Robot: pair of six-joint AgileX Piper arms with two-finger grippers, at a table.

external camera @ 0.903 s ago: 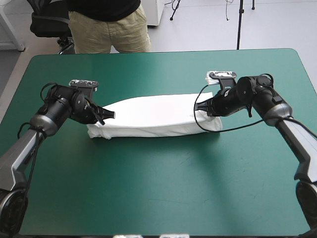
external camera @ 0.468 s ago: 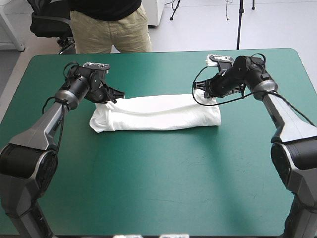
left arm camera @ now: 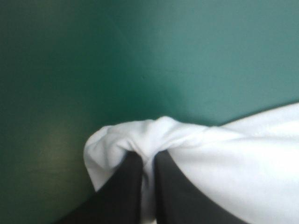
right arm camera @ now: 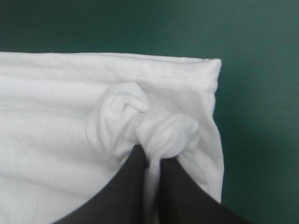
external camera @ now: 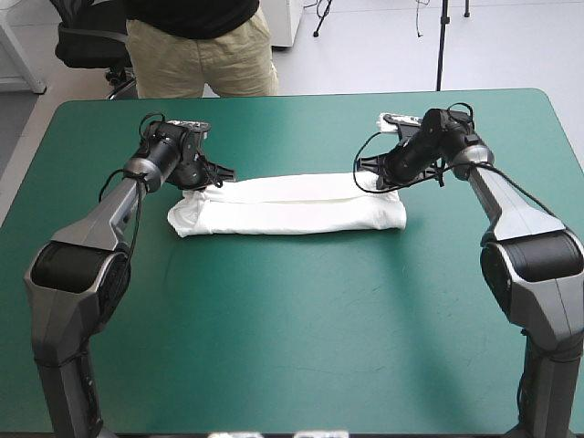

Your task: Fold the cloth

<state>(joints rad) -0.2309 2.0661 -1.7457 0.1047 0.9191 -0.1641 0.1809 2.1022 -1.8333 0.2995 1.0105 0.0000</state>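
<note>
Both arms have gone away from the robot, toward the far edge of the worktop (external camera: 292, 347), and the T-shirt (external camera: 287, 208) is flatter and thinner than just before.

From the high view, the T-shirt lies as 1 long white strip in the middle of the teal-green worktop, a bit nearer the far edge. Its long side runs from left to right. The left tool (external camera: 217, 175) sits on the far edge at the left end. The right tool (external camera: 367, 173) sits on the far edge near the right end. So each arm has its own end, and the cloth lies between the 2 tools.

From the left wrist view, the 2 black fingers (left arm camera: 121, 186) are almost together, with a pinch of white cloth squeezed between them.

From the right wrist view, the black fingers (right arm camera: 177, 191) are almost together too, pinching a bunched knob of cloth near the T-shirt's end.

I think the next fold brings 1 end over to the other along that long side.
</note>
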